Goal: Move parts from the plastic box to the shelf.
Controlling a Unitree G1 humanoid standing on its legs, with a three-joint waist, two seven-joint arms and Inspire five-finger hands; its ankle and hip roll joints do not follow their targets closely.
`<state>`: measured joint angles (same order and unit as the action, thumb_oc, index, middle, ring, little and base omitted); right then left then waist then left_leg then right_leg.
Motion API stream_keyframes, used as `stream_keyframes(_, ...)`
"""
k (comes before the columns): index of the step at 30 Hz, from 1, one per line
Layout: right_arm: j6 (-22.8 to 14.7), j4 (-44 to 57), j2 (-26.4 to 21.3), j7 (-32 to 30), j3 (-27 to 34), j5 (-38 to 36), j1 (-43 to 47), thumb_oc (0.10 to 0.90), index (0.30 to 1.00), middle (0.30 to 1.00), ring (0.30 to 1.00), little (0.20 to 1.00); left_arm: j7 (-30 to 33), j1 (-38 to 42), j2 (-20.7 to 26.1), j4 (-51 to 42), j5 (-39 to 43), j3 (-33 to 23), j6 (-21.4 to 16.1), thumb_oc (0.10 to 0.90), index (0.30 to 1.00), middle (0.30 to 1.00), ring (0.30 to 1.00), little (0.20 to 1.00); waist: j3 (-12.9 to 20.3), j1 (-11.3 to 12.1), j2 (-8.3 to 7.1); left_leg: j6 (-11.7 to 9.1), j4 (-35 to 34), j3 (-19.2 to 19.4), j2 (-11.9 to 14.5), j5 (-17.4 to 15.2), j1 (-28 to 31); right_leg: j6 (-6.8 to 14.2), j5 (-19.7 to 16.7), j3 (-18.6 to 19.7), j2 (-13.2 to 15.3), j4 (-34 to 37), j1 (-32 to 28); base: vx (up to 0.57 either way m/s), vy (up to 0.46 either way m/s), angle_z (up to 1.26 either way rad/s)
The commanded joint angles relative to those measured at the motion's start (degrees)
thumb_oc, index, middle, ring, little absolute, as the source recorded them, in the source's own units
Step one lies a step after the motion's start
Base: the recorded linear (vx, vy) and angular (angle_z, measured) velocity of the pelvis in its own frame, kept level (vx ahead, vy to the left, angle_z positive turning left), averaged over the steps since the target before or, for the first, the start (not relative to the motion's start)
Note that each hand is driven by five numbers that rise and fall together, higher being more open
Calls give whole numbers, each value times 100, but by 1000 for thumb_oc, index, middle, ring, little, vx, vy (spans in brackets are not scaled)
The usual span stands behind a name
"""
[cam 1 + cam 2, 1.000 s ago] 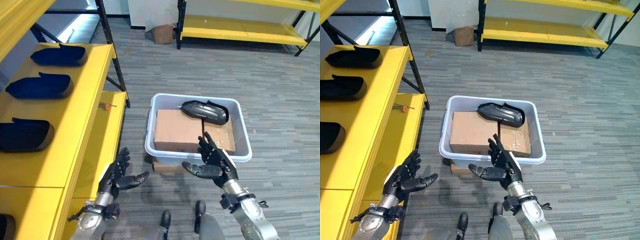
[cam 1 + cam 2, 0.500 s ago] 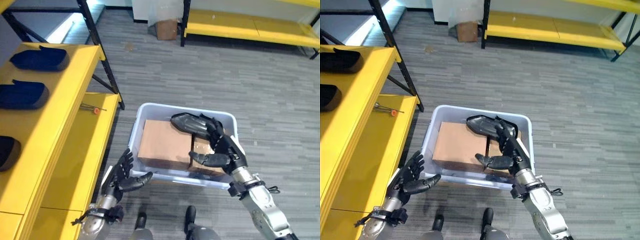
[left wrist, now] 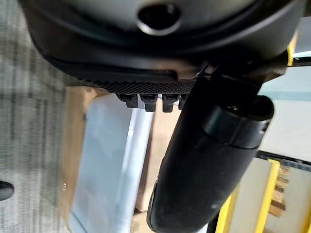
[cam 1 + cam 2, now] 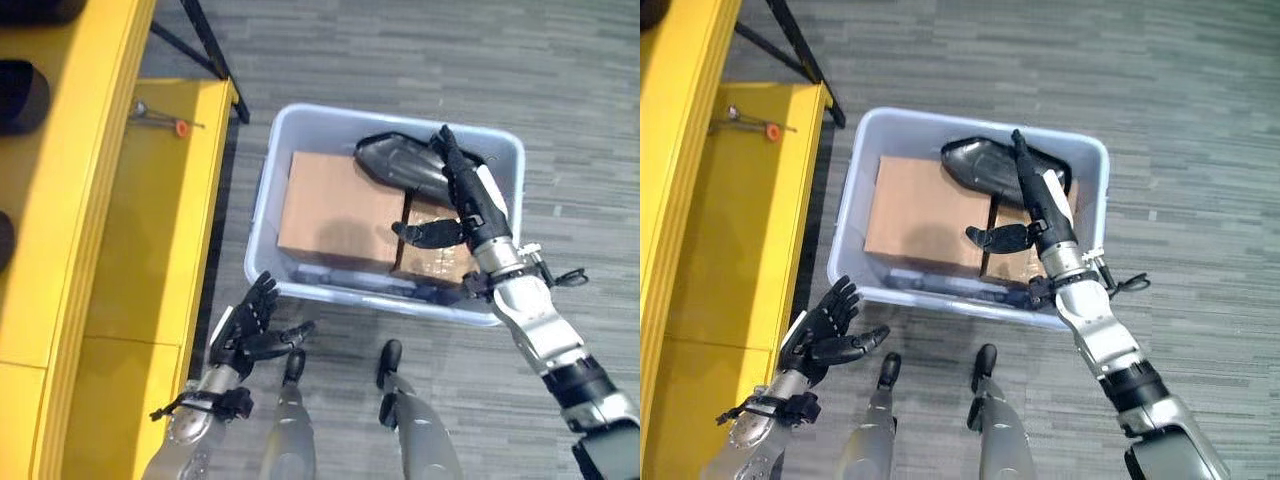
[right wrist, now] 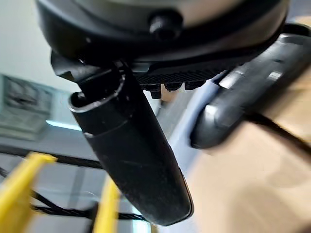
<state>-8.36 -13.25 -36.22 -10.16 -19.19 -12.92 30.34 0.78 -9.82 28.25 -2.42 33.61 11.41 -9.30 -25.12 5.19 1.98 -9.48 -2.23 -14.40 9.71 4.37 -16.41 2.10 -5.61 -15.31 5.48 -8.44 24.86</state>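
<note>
Inside the plastic box (image 4: pixel 268 190), I see the black part (image 4: pixel 395 160) lying on 2 cardboard boxes (image 4: pixel 335 215), my right hand (image 4: pixel 462 200) spread wide, fingers straight over it. My left hand (image 4: pixel 250 330) hangs relaxed and empty beside the yellow shelf (image 4: pixel 150 230).

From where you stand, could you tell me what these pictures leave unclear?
- Whether the right hand touches the black part: its straight fingers lie over the part in both eye views.
- What lies under the cardboard boxes in the plastic box.
- The dark parts on the shelf: cut off by the left eye view's edge.
</note>
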Motion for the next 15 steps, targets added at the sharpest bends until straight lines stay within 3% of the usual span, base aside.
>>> stream_keyframes(1,-469,397,-113,-320,-54,294,265,900,1000,1000,1000,1000,34,-170,215,-704,128,-48,-607,900,1000,1000,1000,1000,425,-2,-119,276,-277,73,137,196,502,493,147,10,614,-265,12,-19,-14,8)
stream_keyframes(15,-340,-1211,-653,-923,-326,721,1746,900,1000,1000,1000,1000,251,175,221,-567,95,174,-706,900,1000,1000,1000,1000,-11,214,215,196,-277,-119,-42,361,-38,494,244,-43,899,-703,623,-20,-15,13)
